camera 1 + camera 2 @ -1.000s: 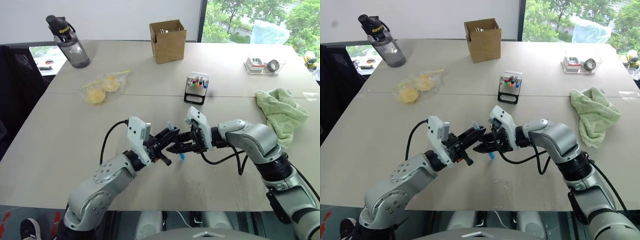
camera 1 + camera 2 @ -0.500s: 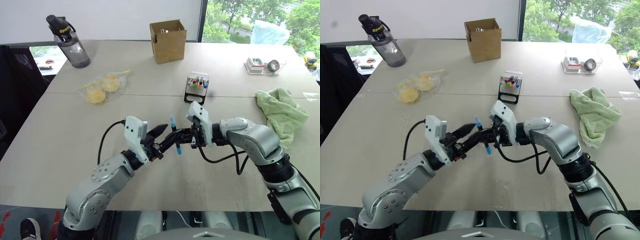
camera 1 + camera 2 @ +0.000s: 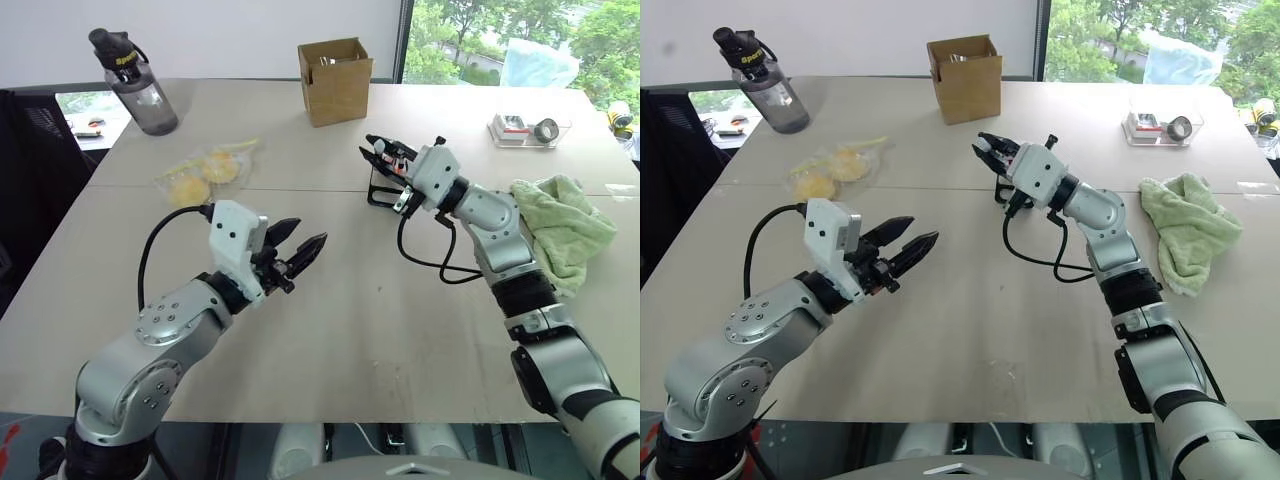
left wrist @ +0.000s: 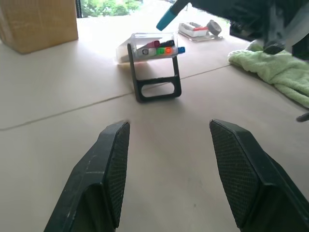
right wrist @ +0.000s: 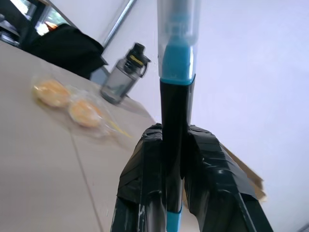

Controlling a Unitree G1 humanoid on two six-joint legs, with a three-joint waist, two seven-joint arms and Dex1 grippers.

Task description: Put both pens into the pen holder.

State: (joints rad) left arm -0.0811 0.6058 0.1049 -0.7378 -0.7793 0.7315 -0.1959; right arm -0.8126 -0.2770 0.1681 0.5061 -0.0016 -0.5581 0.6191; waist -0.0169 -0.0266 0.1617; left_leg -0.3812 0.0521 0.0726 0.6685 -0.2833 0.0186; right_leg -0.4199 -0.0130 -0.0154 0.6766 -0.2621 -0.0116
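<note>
blue pen (image 5: 175, 125) in right hand (image 5: 174, 145)

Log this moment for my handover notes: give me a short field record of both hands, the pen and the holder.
left hand: open, empty, above the table
right hand: shut on blue-capped pen
pen holder: on the table, coloured marker tips in its slots
right hand position: raised by the pen holder
pen inserted: not yet

Light-blue-capped pen (image 5: 174, 121) upright between the right pincer's (image 5: 175, 145) clamped fingers (image 5: 145, 169), water bottle (image 5: 124, 75) beyond.
</note>
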